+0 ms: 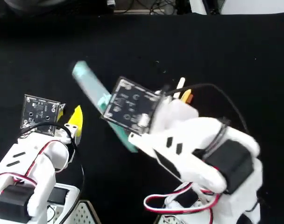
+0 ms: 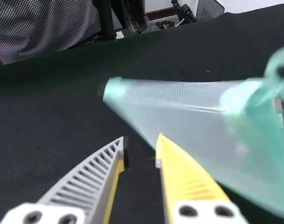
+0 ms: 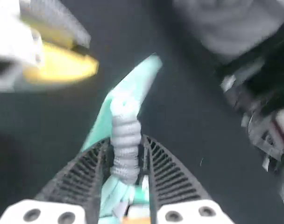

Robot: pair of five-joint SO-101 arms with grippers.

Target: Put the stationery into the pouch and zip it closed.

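Plenty of bare black bench [image 1: 226, 46] toward the far edge and the right. The teal pouch [image 1: 90, 86] slants across the middle, with the right pincer [image 3: 126, 142] clenched on its middle around a grey ribbed piece [image 3: 125, 126]. The left pincer [image 2: 141, 139] is released, tips slightly parted, just beside the pouch. Some white and orange tips [image 1: 183, 91] peek past the right wrist; the pouch's contents are hard to make out.

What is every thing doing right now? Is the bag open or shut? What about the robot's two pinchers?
See-through teal pouch: held around its middle, slanting; cannot tell if it is zipped or open.
Right gripper: shut on the pouch, fingers clamped on its grey ribbed part.
Left gripper: open, holding nothing, right next to the pouch.
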